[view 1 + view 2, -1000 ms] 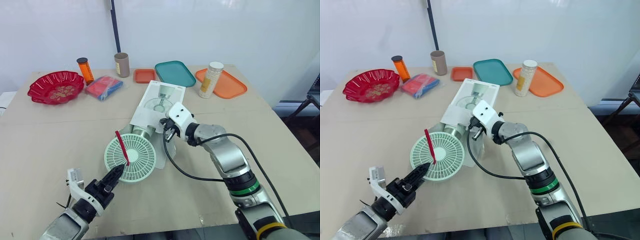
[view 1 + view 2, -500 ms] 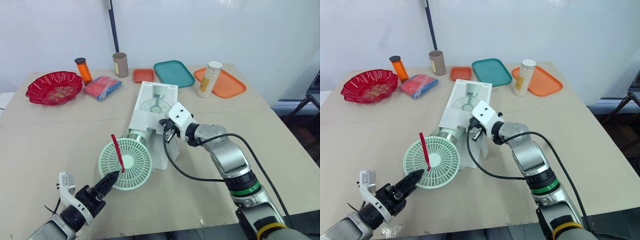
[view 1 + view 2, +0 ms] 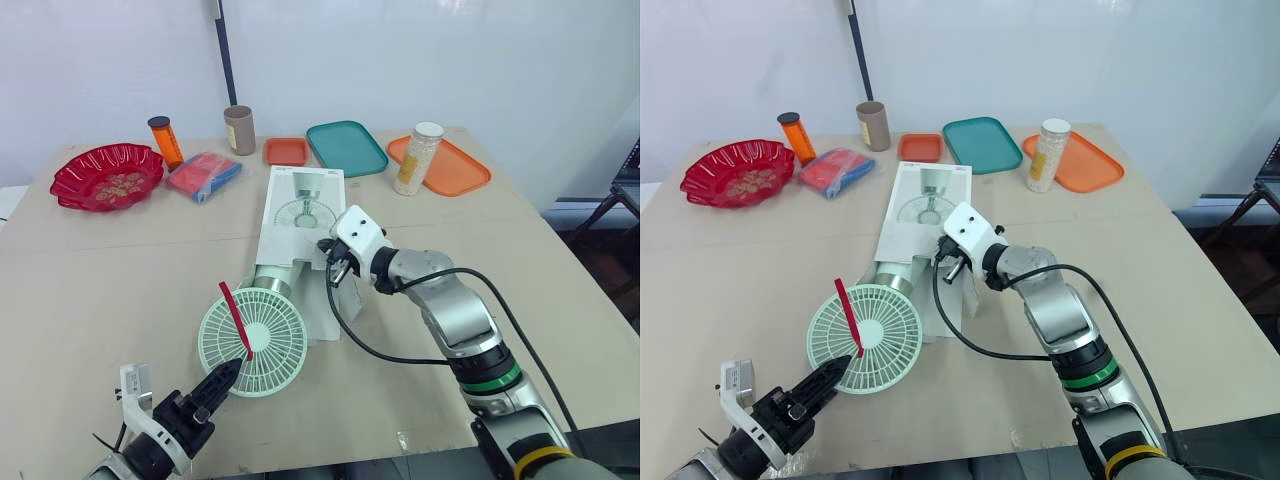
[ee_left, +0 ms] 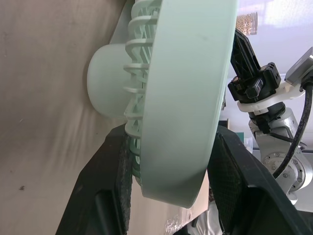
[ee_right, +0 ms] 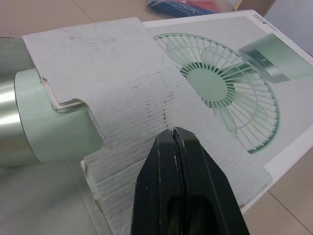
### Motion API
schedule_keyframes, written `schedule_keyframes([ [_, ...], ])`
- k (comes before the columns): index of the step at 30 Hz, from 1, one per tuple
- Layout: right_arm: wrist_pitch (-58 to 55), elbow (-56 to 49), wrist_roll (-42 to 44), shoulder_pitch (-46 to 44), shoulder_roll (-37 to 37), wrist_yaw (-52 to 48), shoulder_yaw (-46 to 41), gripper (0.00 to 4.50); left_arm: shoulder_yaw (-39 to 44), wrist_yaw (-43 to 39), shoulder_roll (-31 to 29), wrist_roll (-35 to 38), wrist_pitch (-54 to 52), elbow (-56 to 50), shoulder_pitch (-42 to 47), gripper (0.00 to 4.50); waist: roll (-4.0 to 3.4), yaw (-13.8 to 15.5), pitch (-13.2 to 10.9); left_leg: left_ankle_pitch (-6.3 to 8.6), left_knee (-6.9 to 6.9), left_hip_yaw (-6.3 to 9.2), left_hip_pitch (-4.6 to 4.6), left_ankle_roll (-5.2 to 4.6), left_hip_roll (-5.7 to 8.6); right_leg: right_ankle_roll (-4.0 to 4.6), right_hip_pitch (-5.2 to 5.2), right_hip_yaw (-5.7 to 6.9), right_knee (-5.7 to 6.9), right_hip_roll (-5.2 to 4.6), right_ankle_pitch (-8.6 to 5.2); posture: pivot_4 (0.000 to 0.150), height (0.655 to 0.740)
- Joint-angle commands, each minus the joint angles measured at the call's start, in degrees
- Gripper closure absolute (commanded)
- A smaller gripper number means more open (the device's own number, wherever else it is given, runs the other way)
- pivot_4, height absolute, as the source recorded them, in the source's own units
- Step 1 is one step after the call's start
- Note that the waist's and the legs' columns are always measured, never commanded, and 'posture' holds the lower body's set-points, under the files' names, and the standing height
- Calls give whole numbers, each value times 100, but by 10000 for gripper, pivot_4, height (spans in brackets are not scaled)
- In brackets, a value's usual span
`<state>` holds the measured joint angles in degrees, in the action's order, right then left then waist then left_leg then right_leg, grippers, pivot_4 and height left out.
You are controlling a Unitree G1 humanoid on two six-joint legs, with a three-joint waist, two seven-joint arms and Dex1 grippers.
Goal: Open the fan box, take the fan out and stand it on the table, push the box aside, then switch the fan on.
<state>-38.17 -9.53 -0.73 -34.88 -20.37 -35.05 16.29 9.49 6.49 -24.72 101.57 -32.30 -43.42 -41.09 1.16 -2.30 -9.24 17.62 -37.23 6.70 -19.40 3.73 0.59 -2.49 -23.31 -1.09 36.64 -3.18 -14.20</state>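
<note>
The pale green fan (image 3: 252,343) lies on its side on the table, its round grille head out of the box and its silvery stem (image 3: 275,278) still under the box's open flap. A red strap (image 3: 237,320) crosses the grille. My left gripper (image 3: 222,378) is shut on the fan's rim near the table's front edge; in the left wrist view its fingers (image 4: 122,196) clamp the rim (image 4: 186,88) from both sides. The white fan box (image 3: 300,215) lies flat behind. My right gripper (image 3: 335,268) is shut, its tip (image 5: 176,142) resting on the cardboard flap (image 5: 122,88).
Along the back stand a red bowl (image 3: 108,176), an orange bottle (image 3: 162,140), a blue and red packet (image 3: 208,175), a brown cup (image 3: 239,129), a small orange tray (image 3: 287,151), a teal tray (image 3: 347,147), and a bead jar (image 3: 420,158) by an orange tray (image 3: 450,170).
My left gripper has drawn back toward the front edge with the fan's head, pulling the fan further out. The box has swung straighter. The right gripper has stayed on the flap.
</note>
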Motion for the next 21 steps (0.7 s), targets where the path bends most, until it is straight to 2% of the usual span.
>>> schedule_keyframes([
  [1, -188, 62, -35, 104, -67, -14, 89, 45000, -122, 403, 120, -314, 56, 668, -275, 28265, -3, 0, 0, 0, 0, 0, 0, 0, 0, 0, 0, 0, 0, 0, 0, 1500, 7400],
  [8, -258, -27, -23, 133, -58, 20, 79, 45000, -202, 493, 316, -361, 108, 797, 24, 28265, -16, 35, 4, 0, -1, 8, 1, 0, 4, -4, 6, 1, 0, -2, 1, 1500, 7400],
  [10, -269, -36, -22, 136, -57, 25, 79, 45000, -266, 536, 287, -373, 74, 723, 70, 18262, -18, 41, 4, -1, -2, 11, 2, 0, 5, -5, 8, 2, 0, -2, 2, 1500, 7400],
  [12, -275, -43, -24, 142, -59, 28, 75, 45000, -289, 563, 280, -392, 72, 671, 93, 12896, -27, 62, 2, -2, -2, 12, 2, 0, 7, -6, 10, 2, 0, -3, 3, 1500, 7400],
  [14, -285, -53, -25, 146, -58, 33, 72, 45000, -263, 621, 294, -362, 106, 639, 117, 5057, -33, 95, 0, -2, -2, 14, 2, -1, 10, -8, 9, 1, 0, -5, 3, 1500, 7400],
  [16, -296, -60, -27, 148, -55, 39, 74, 45000, -227, 675, 284, -386, 123, 614, 122, 201, -34, 105, -1, -2, -2, 18, -1, 0, 11, -10, 8, 2, 0, -5, 2, 1500, 7400],
  [21, -278, -70, -25, 169, -64, 33, 71, 45000, 38, 603, 200, -250, 160, 446, -23, 201, -36, 105, -5, -3, -2, 21, -2, 1, 14, -11, 8, 2, 0, -6, 1, 1500, 7400],
])
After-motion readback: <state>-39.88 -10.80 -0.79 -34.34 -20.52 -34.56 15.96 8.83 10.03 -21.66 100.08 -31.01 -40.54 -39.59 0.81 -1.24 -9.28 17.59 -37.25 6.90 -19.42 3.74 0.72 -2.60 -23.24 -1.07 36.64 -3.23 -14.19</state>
